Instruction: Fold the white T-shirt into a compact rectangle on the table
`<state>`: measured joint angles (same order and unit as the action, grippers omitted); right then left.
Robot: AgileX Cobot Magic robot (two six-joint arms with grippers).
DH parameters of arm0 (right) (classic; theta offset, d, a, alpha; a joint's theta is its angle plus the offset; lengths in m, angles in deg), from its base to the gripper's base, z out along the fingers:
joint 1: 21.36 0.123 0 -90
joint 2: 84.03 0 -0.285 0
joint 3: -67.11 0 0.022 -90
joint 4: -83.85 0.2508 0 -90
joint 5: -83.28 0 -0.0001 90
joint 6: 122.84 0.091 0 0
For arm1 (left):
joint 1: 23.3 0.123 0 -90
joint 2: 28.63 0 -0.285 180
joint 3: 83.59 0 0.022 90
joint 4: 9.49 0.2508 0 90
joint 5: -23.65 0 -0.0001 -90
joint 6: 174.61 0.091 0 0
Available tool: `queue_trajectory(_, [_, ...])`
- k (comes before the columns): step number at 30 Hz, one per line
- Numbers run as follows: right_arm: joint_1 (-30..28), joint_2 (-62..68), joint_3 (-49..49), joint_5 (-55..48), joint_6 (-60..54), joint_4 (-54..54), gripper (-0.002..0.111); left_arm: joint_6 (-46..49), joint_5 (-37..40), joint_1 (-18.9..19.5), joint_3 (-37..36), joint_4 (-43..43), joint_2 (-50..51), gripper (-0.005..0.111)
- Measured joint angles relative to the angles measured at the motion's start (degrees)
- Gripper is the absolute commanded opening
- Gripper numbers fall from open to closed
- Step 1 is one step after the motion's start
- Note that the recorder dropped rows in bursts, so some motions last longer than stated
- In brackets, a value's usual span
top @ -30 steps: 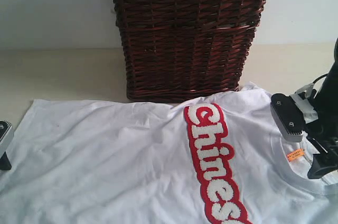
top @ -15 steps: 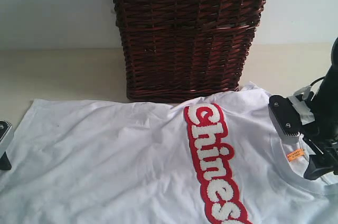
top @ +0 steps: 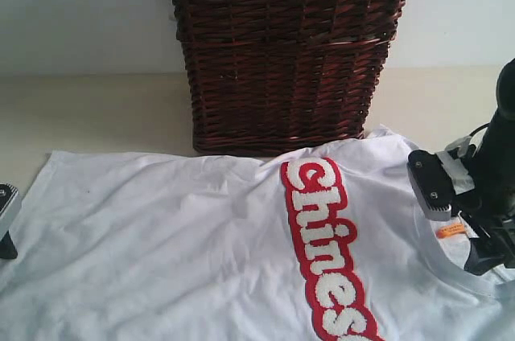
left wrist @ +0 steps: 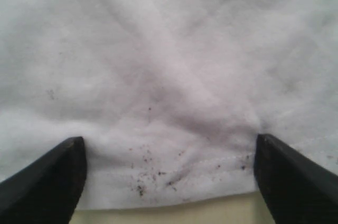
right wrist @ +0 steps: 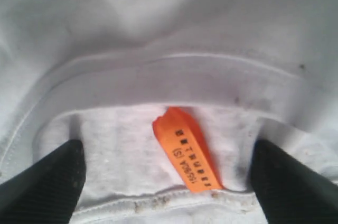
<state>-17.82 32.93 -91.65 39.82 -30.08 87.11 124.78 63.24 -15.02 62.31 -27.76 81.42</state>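
In the exterior view, my right gripper [top: 459,224] sits a little lower and nearer the red lettering [top: 326,244] than it did a second ago, and less of the orange tag [top: 451,230] shows behind it. Nothing else has changed. The shirt [top: 201,236] lies spread open on the table [top: 96,112] in front of the basket [top: 286,51], its far edge touching the basket's foot. My left gripper [top: 6,224] is parked where it was, at the shirt's edge on the left border of the view. The right arm comes in from the right border and tips down over the neck opening, with one finger on each side of the tag.

In the left wrist view, the left gripper [left wrist: 169,192] is spread wide with nothing clamped. Its two dark fingertips [left wrist: 47,182] straddle the speckled hem [left wrist: 169,168], with a strip of table just past the edge. I cannot tell whether the tips touch the cloth.

In the right wrist view, the right gripper [right wrist: 166,187] is also fully spread and grasps nothing. The collar [right wrist: 169,68] arcs across ahead of it. The tag lies tilted between the fingertips [right wrist: 50,182], inside the neck opening and clear of both. Here too I cannot tell whether the tips touch the cloth.
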Motion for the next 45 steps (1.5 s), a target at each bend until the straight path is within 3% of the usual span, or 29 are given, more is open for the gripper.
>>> queue_trajectory(12, [0.0, -9.3, 1.1, -7.2, -1.9, 0.7, 0.081, 0.0, 0.1, 0.0, 0.0, 0.0, 0.0, 0.083])
queue_trajectory(20, [0.0, -7.9, 6.4, -1.9, -2.4, 1.3, 0.081, 0.0, 0.1, 0.0, 0.0, 0.0, 0.0, 0.083])
queue_trajectory(28, [0.0, -7.1, 9.3, 10.2, -3.2, 1.3, 0.081, 0.1, 0.1, 0.0, 0.0, 0.0, 0.0, 0.083])
queue_trajectory(45, [0.0, -4.6, 8.6, 10.6, -4.4, 1.1, 0.081, 0.1, 0.1, 0.0, 0.0, 0.0, 0.1, 0.083])
